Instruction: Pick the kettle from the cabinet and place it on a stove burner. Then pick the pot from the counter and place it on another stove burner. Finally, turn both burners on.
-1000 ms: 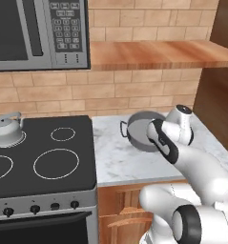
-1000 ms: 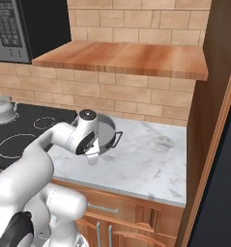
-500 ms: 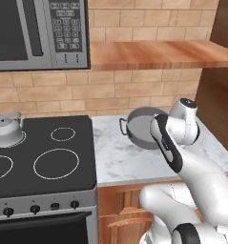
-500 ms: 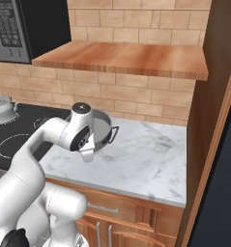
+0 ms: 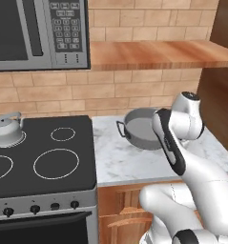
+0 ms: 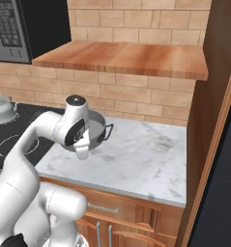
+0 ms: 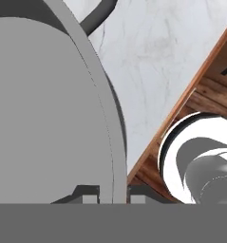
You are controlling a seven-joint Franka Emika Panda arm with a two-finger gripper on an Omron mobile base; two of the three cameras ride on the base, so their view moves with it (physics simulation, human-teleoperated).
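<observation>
The wide grey pot (image 5: 140,127) (image 6: 99,126) is over the white marble counter (image 5: 129,164) (image 6: 141,159), close to the brick wall, with one loop handle pointing toward the stove. In the hand view the pot (image 7: 48,114) is very near, and my gripper (image 7: 112,192) is shut on its rim, one dark fingertip on each side of the wall. My white arm covers part of the pot in both base views. The silver kettle (image 5: 6,131) (image 6: 2,109) stands on the back left burner of the black stove (image 5: 44,159). The wooden cabinet shelf (image 5: 153,55) (image 6: 122,58) is bare.
A microwave (image 5: 34,33) hangs over the stove. Several knobs (image 5: 35,208) line the stove's front panel. A dark wood side panel (image 6: 218,96) borders the counter on the right. Brown drawer fronts (image 6: 112,212) sit below the counter edge.
My arm's upper part has risen and swung a little toward the stove, and the pot has shifted slightly with it. The kettle has not moved.
</observation>
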